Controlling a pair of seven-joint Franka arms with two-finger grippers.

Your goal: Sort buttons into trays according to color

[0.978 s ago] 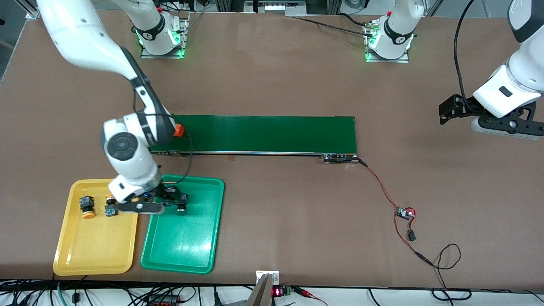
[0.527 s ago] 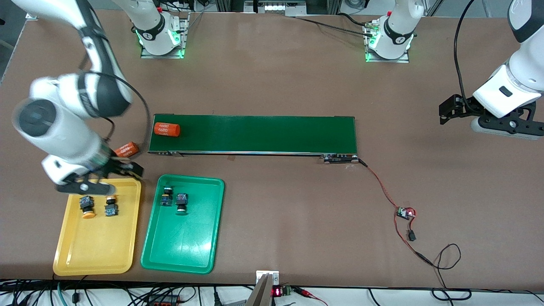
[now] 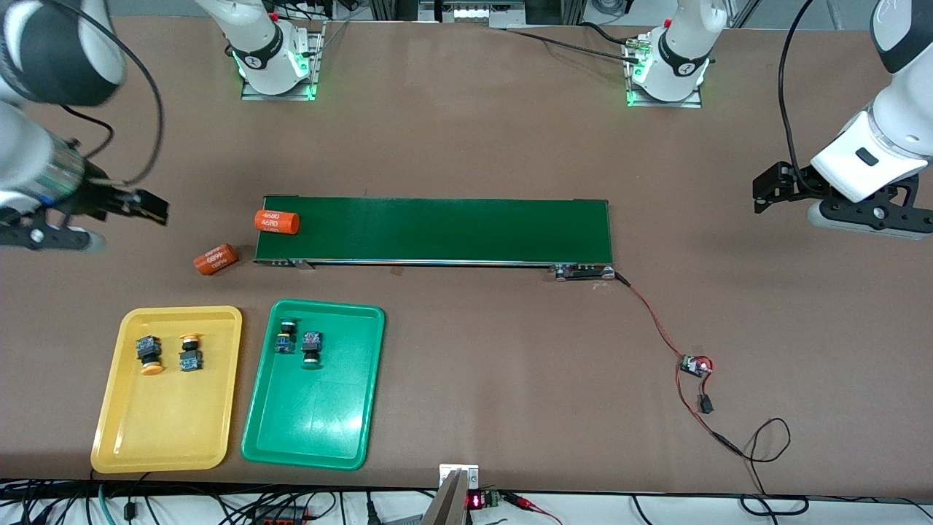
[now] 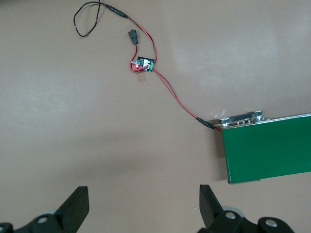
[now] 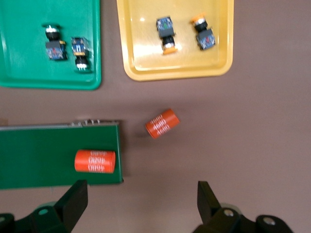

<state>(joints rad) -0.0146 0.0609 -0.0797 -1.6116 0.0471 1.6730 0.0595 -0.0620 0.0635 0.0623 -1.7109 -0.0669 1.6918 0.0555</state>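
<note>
**Buttons Sorted; Both Grippers Empty**

Relative to the conveyor belt [image 3: 437, 230]: the yellow tray [image 3: 166, 437] and green tray [image 3: 313, 430] lay nearer the front camera, at the belt's right-arm end. Two yellow-capped buttons [image 3: 169, 354] sat in the yellow tray, two green-capped buttons [image 3: 297, 344] in the green, so sorting appeared complete. The right gripper [image 3: 149, 208] hung off that belt end, jaws spread wide, holding nothing. The left gripper [image 3: 773, 191] waited off the other end, likewise spread and empty.
</note>
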